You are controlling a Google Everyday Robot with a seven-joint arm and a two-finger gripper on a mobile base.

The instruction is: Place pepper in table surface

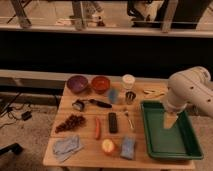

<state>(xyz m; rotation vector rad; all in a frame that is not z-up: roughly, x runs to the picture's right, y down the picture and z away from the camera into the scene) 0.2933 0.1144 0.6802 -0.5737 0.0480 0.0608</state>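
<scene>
While the pepper [97,128] lies flat on the tabletop [90,156], lengthwise front to back, nothing is touching it. Black remote [113,122] sits just beside it on the right, parallel, with a small gap. Dark grapes [71,122] are near on its left, apart from it. Yellow-red apple [107,146] is just in front of the pepper's near end, and a blue sponge [128,147] is next to the apple on the right. Crumpled grey-blue cloth [66,146] is at the front left corner. A thin metal utensil [128,118] lies right of the remote.

Further back: a brush with a black handle [89,104], a blue item [113,95] and a small metal cup [130,97]. Back row has a purple bowl [77,83], an orange-red bowl [101,83] and a white cup [128,81]. Pale wooden utensils [154,92] are at the back right.

Green tray [175,145] takes up the right side of the tabletop. End effector [171,120] hangs pointing down over the tray's middle, well apart from the pepper, at the end of the white arm [192,90] coming in from the right. Cannot tell how wide the end effector stands, and nothing is visibly held in it.
</scene>
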